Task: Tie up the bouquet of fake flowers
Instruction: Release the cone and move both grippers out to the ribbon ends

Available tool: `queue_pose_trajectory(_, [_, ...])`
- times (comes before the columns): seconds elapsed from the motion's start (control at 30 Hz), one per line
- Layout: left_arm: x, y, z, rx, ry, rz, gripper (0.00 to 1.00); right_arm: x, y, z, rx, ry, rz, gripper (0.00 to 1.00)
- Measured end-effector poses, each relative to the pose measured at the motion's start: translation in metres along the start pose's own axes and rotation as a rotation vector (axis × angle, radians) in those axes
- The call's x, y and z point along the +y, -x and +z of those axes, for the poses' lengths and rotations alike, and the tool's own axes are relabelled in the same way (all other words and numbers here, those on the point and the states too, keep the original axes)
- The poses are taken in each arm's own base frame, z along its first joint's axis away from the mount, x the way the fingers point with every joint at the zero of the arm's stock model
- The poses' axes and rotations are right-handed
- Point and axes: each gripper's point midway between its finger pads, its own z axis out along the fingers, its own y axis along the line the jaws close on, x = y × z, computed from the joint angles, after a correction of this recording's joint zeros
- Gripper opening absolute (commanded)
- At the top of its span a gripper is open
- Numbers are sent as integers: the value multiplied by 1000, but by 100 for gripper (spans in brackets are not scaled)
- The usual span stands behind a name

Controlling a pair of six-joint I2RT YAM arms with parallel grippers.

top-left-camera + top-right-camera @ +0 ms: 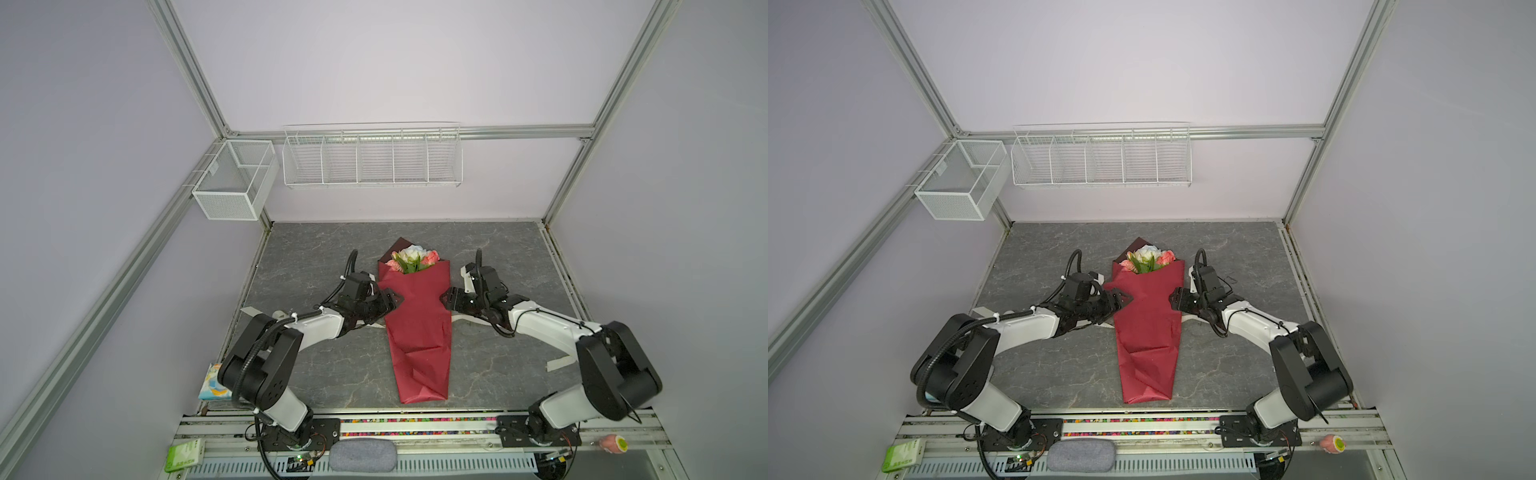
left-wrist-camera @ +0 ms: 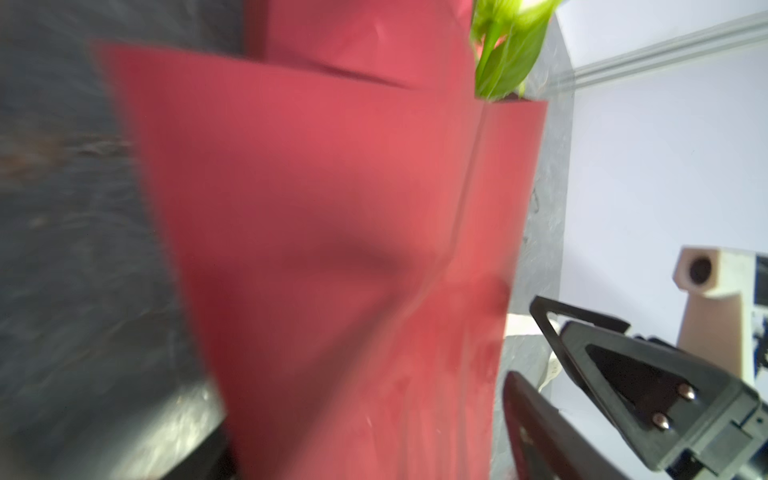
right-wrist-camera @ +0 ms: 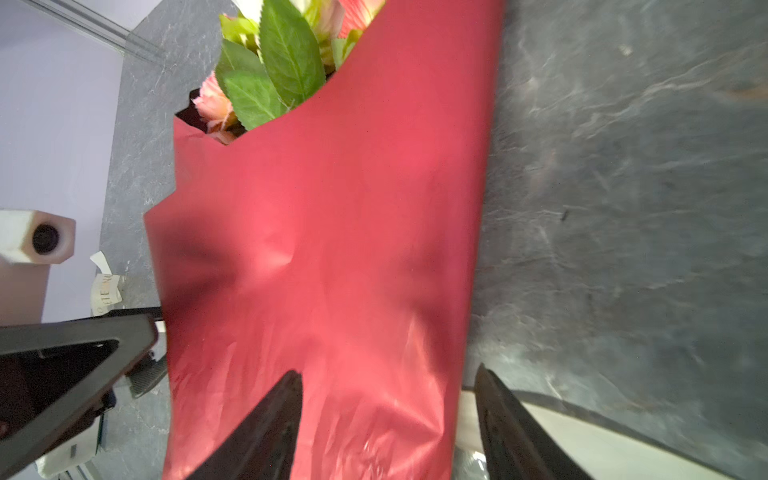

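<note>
Bouquet of fake flowers (image 1: pixel 417 320) (image 1: pixel 1148 320): lying flat, lengthwise down the middle of the desk (image 1: pixel 316 249), between the two arms. Pink and white blooms with green leaves peeking out of the red wrapping at the far end; narrow creased end pointing toward the arm bases.
Left end effector (image 1: pixel 394 300) (image 1: pixel 1125 300): at the left edge of the wrapping, roughly mid-length. Spread wide in the blurred left wrist view, red paper lying between the fingers, nothing clamped.
Right end effector (image 1: pixel 445 299) (image 3: pixel 388 372): at the right edge of the wrapping, facing the left one across the paper. Wide apart in the right wrist view, one finger over the paper, its mate beside the paper's edge; nothing clamped.
Ribbon (image 1: pixel 467 319) (image 3: pixel 106 289): cream with printed lettering, flat on the desk, showing on both sides of the wrapping below the wrists; one loose end lying near the right arm's elbow.
</note>
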Motion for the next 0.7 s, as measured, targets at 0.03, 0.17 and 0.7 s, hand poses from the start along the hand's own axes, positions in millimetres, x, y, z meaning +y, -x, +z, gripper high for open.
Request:
queue_pose_trajectory(0.03, [-1,2,-8,-14,16,12,91,-2,4,-11,-26,-21,-7,71])
queue_pose_trajectory(0.17, [3,7,-34,-67,94,42,96,-13,19,-56,-136,-116,-30,72])
queue_pose_trajectory(0.7, [167,87,-231,-456,712,-295,86,-109,36,-205,-528,-487,182,92])
